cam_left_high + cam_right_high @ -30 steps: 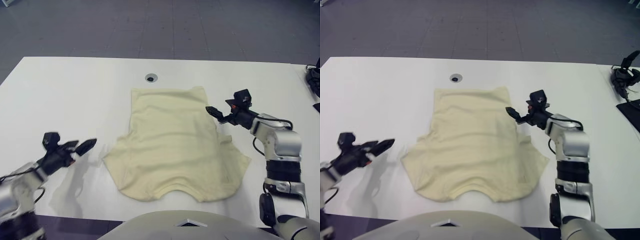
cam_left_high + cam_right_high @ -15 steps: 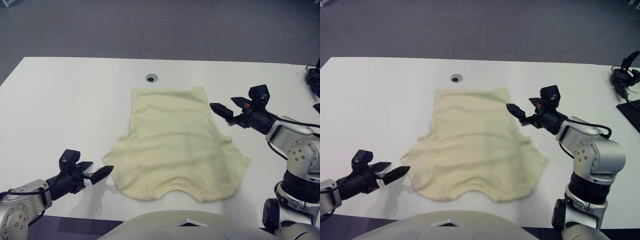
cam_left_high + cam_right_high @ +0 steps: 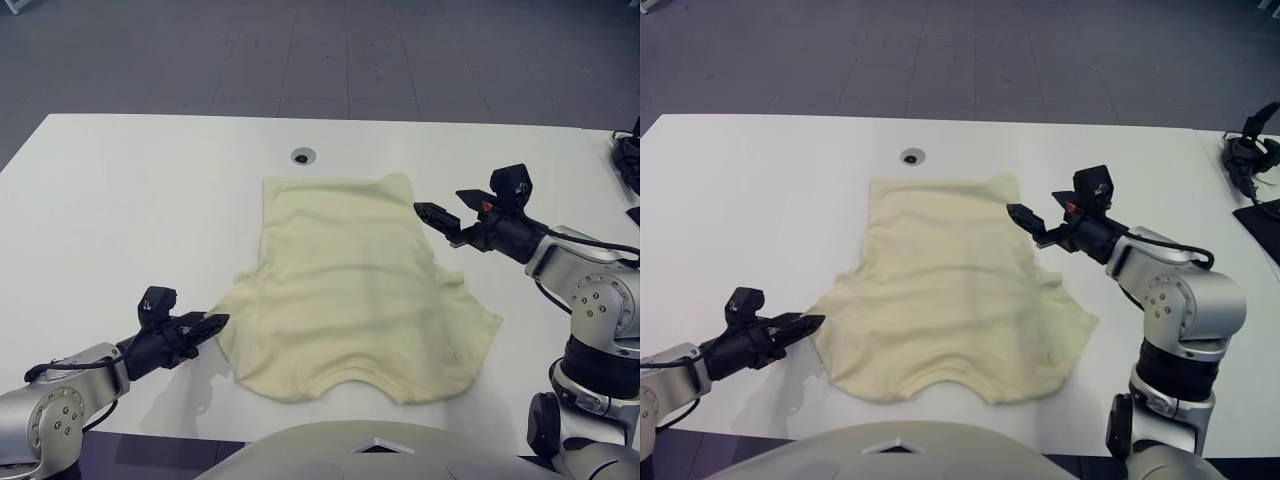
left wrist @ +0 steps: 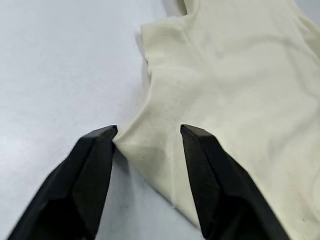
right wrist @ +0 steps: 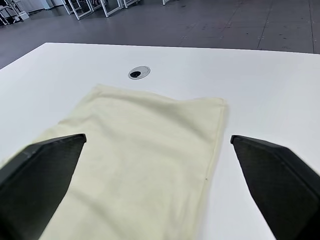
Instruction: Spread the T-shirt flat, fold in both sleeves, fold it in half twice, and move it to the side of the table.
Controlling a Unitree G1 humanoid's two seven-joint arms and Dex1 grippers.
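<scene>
A pale yellow T-shirt (image 3: 350, 290) lies on the white table (image 3: 130, 200), its narrow end toward the far side and its wide, wavy end toward me. My left gripper (image 3: 215, 322) is low at the shirt's near-left corner. In the left wrist view it (image 4: 148, 131) stands open, one finger on each side of that corner's tip, which lies between the jaws. My right gripper (image 3: 445, 208) hovers open beside the shirt's far-right edge. The right wrist view shows its wide-apart fingers (image 5: 45, 170) framing the shirt's narrow end (image 5: 150, 150).
A round cable hole (image 3: 302, 155) sits in the table just beyond the shirt. Black cables (image 3: 1250, 150) lie at the table's far right edge. Bare white tabletop runs along both sides of the shirt.
My left gripper has swung in from the left, down to the shirt's near-left corner. My right gripper rose a little, still wide open, and now hovers beside the shirt's edge.
</scene>
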